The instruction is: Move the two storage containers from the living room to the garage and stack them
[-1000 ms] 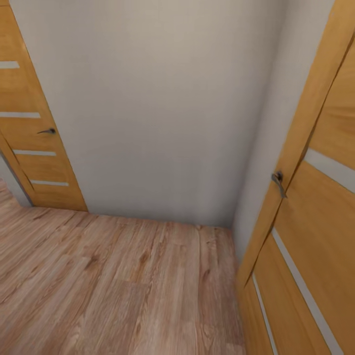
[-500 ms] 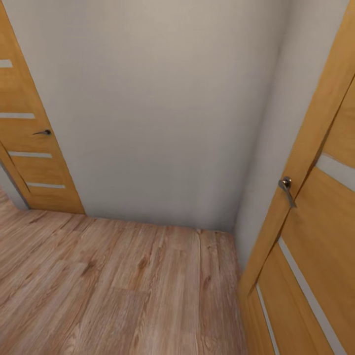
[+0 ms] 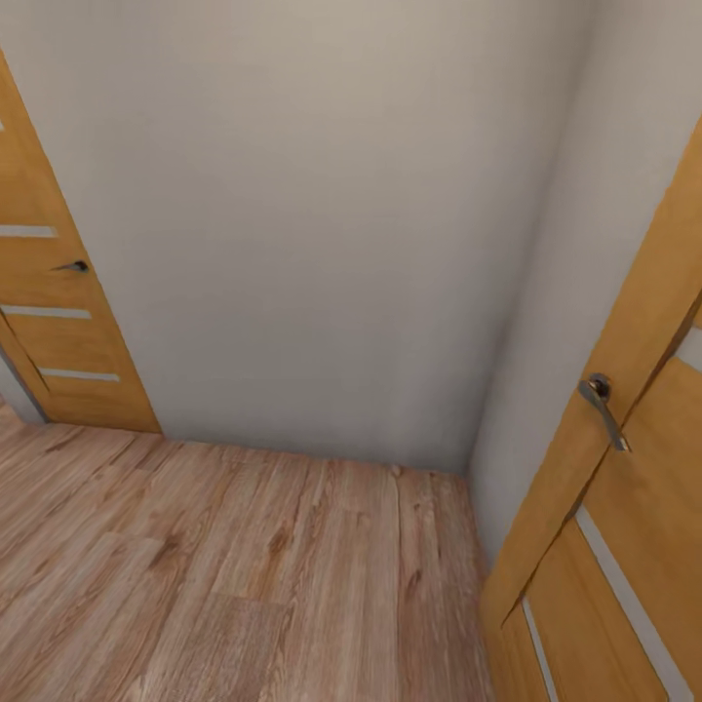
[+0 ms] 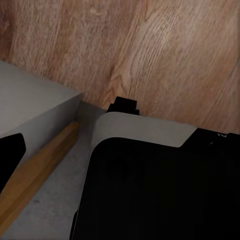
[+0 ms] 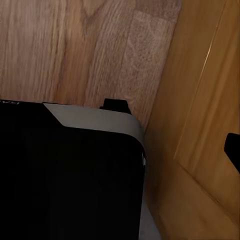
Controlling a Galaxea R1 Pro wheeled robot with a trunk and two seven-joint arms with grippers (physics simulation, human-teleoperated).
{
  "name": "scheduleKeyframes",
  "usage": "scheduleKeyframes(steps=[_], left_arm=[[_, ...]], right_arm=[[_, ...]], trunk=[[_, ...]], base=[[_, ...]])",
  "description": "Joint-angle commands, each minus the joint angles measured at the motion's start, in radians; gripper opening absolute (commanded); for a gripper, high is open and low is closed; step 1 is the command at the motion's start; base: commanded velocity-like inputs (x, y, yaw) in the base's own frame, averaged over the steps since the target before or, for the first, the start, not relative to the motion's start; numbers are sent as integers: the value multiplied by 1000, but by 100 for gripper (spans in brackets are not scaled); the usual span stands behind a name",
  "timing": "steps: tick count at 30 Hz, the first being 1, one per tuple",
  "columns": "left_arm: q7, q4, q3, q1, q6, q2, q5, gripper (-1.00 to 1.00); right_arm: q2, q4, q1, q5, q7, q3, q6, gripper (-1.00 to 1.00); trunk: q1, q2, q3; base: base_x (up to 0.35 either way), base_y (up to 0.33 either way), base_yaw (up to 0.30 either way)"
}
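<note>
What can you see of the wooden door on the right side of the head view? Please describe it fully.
The right door looks like honey-coloured wood with pale horizontal strips set into it. A grey metal lever handle sits near its edge, pointing downward. The door looks shut, in line with the pale wall beside it, and its bottom reaches the light wood-plank floor. Its top and far side are cut off.

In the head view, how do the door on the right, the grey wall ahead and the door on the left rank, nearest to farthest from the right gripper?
1. Door on the right: close, at the right side.
2. Grey wall: ahead, in the middle.
3. Door on the left: far left, across the floor.
</note>
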Motion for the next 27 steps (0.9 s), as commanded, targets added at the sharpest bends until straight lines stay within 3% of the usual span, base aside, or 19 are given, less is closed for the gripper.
scheduleKeyframes(steps=[1,12,16,27], left_arm=[[3,1,-8,-1,-3,0,9,100],[3,1,-8,-1,-5,-1,9,100],[4,1,-9,-1,-3,-1,9,100],[3,1,-8,-1,2,0,9,100]], right_arm=[[0,0,0,-10,-3,8,-3,100],[0,0,0,-10,-3,8,-4,100],[0,0,0,-10,-3,7,-4,100],[0,0,0,-10,-3,8,-4,100]], trunk=[[0,-1,-1],[0,-1,-1],[0,-1,-1],[0,-1,-1]], base=[[27,0,150],[5,0,248],[32,0,75],[285,0,3]])
